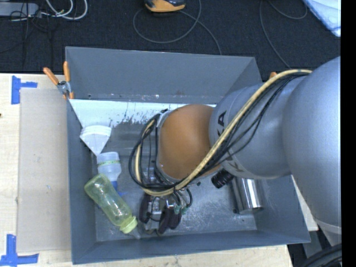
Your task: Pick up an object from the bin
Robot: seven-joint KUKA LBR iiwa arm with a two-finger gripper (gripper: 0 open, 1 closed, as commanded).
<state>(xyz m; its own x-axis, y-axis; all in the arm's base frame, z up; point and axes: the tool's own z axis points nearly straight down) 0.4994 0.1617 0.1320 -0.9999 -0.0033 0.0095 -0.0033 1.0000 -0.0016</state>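
One gripper (161, 218) hangs low beside a yellowish bottle (109, 202).

Pincer (160, 218) down at the bin (161, 74) floor. Clear yellow-green bottle (110, 203) lies just left of it. White funnel (95, 138) farther up-left. Shiny metal cylinder (246, 193) well to its right.

Grey bin (167, 77); yellow-green clear bottle (109, 203) at eight o'clock, white funnel (96, 138) at nine, shiny silver cup (246, 196) at four.
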